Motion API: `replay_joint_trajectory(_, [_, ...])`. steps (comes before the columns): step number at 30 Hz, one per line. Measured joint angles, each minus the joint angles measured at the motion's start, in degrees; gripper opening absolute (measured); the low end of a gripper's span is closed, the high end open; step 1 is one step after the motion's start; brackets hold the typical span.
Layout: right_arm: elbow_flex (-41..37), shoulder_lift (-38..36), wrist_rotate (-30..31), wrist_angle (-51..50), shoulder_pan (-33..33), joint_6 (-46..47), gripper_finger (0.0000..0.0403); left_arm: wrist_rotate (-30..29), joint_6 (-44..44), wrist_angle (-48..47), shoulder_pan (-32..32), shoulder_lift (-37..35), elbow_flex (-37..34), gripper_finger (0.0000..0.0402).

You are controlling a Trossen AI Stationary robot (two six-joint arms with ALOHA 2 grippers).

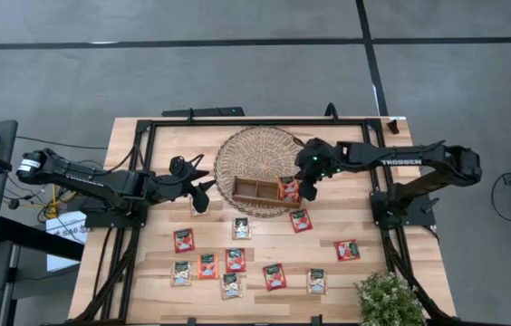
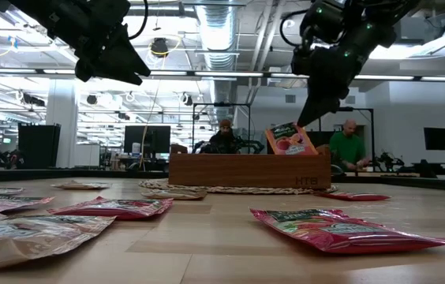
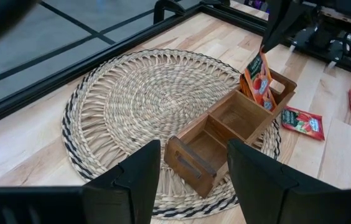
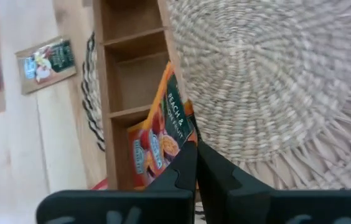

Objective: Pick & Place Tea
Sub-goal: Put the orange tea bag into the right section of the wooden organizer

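An orange-red tea sachet (image 4: 163, 134) stands tilted in the right-end compartment of the brown wooden tray (image 1: 255, 192), which sits on a round woven mat (image 1: 246, 154). My right gripper (image 4: 195, 163) is above that compartment, shut on the sachet (image 2: 289, 140). My left gripper (image 1: 203, 181) hangs open above the table at the mat's left edge, facing the tray (image 3: 225, 134) and touching nothing. Several more red and cream-green sachets (image 1: 236, 261) lie flat on the table's near half. My right gripper pinches the sachet's top edge near a corner (image 4: 187, 138) between its two fingers. The fingers (image 2: 309, 106) come from above, slanting down. The sachet leans tilted below them with its lower part inside the tray's right-end compartment (image 1: 289, 188).
The tray's middle and left compartments (image 3: 210, 146) hold nothing. A potted plant (image 1: 387, 299) stands at the table's near right corner. A black frame (image 1: 265, 119) runs along the table's far edge and sides. People sit in the room beyond the table (image 2: 349, 146).
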Motion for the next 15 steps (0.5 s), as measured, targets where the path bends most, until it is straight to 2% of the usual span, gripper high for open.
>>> replay_joint_trajectory(8, [-3.92,-6.41,3.28,1.97,2.63,5.90,0.0000,0.00,0.09,-0.22,-0.01,-0.02,0.00,0.0177])
replay_joint_trajectory(11, [-7.66,-9.80,3.85,6.24,4.37,9.59,0.0000,0.00,0.28,-0.24,0.00,-0.02,0.00,0.0177])
replay_joint_trajectory(15, [-11.06,-12.56,8.15,10.85,7.46,13.27,0.0000,0.00,0.28,-0.22,0.00,-0.02,0.00,0.0177])
